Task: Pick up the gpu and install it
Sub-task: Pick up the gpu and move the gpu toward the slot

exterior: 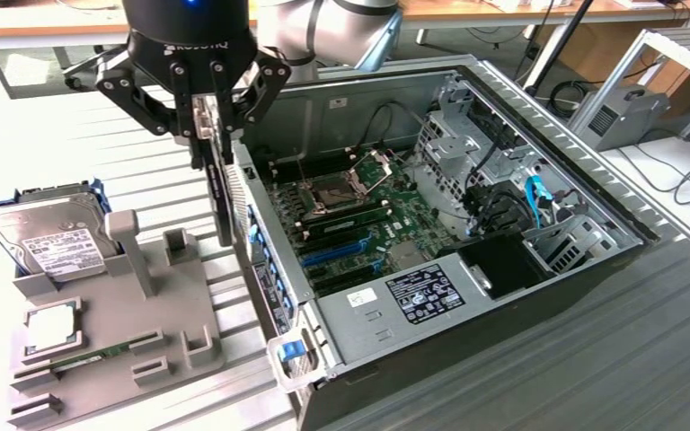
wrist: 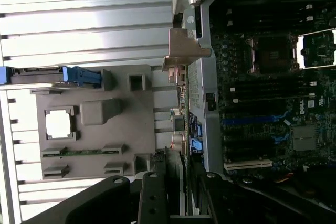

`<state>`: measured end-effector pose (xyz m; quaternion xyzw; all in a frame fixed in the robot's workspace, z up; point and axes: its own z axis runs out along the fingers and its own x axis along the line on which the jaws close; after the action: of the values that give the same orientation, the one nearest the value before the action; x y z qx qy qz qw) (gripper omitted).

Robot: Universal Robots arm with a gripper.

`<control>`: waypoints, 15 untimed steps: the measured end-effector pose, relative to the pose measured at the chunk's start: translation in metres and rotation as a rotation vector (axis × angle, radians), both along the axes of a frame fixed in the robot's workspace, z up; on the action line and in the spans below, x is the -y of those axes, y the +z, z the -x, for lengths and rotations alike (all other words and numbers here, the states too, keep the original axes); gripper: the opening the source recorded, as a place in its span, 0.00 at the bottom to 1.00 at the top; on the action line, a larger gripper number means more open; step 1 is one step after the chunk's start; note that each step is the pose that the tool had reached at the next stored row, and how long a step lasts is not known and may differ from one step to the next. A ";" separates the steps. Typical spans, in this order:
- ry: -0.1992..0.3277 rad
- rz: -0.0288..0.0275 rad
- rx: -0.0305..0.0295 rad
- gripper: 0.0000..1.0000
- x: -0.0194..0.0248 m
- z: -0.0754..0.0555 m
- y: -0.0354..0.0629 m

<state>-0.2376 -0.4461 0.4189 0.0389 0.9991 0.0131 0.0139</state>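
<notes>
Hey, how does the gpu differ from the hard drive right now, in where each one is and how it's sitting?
The gpu hangs upright, clamped in the gripper beside the wall of the computer case; the hard drive leans in the gray holder. The gpu shows as a thin dark edge; the hard drive shows its silver face, white label and blue frame. Neither is installed in the case.

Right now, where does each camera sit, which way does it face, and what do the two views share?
Exterior view: off the arm, above, looking down into the open computer case and the grey fixture; shows the arm and the tool gripping the gpu.
Wrist view: on the wrist, looking along the tool past the gpu.
Shared: tool, gpu, grey fixture, motherboard.
</notes>
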 end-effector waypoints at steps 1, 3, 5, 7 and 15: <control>0.000 0.0000 0.0000 0.29 0.0000 -0.001 0.0000; 0.000 0.0002 0.0000 0.29 0.0000 -0.002 -0.0001; 0.000 0.0004 0.0000 0.29 0.0000 -0.004 -0.0002; 0.000 0.0006 0.0000 0.29 0.0000 -0.005 -0.0002; 0.000 0.0041 0.0000 0.29 0.0000 -0.018 -0.0010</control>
<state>-0.2200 -0.4461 0.4179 0.0389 0.9991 0.0110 0.0140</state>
